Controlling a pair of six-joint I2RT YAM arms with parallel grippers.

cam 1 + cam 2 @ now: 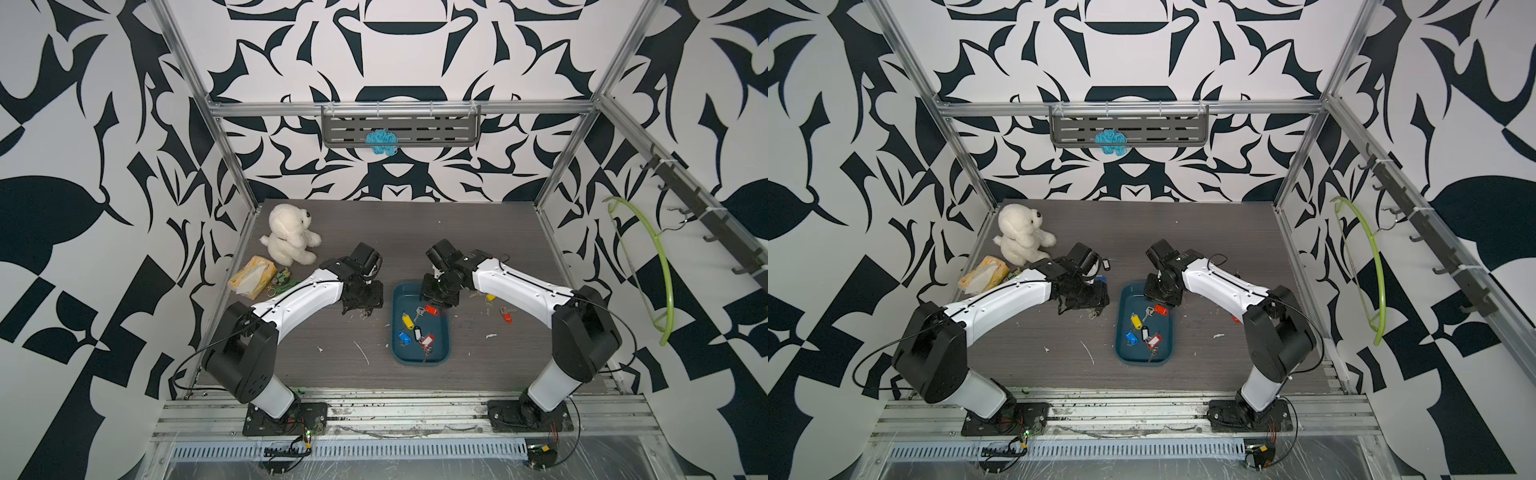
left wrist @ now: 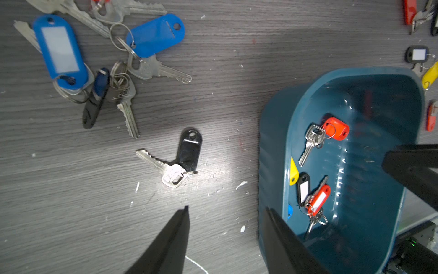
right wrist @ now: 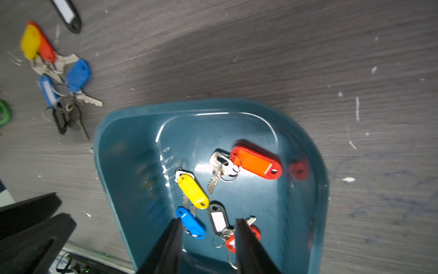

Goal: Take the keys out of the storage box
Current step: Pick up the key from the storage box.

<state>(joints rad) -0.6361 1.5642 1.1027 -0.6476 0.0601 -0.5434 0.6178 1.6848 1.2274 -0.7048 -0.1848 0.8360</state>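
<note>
Five small silver keys [image 3: 216, 170] on rings lie inside the shallow dark teal plastic storage box [image 1: 419, 362]. The box sits on the dark grey wood-grain table [image 1: 478, 224], right of centre, between the two arms. Their oblong plastic tags are a yellow tag [image 3: 193, 191], a blue tag [image 3: 190, 223], an orange-red tag [image 3: 257, 162], a black tag with a white label [image 3: 218, 219] and a red tag with a white label [image 3: 254, 233].

The left fingers [image 2: 175, 237] stand moderately apart with nothing between them, over bare table just left of the box. One tip overlaps the box's wall [image 2: 270, 154] in the left wrist view, and I cannot tell whether it touches. Ahead of them a key with a black oblong tag [image 2: 189, 151] lies flat on the table, apart from both tips.

The right fingers [image 3: 166, 249] are over the far end of the box, partly open and holding nothing. The blue tag lies just beside one finger, and the red labelled tag is partly hidden behind the other.

Both top views show the arms and the box, but the wrists hide the fingertips there. Only the wrist views show the gaps. The left wrist view also shows a bunch of keys with two blue tags [image 2: 59, 49] on the table left of the box, mostly covered by the left arm from above. A top view shows a yellow-tagged key [image 1: 490, 297] and a red-tagged key [image 1: 507, 316] on the table right of the box.
</note>
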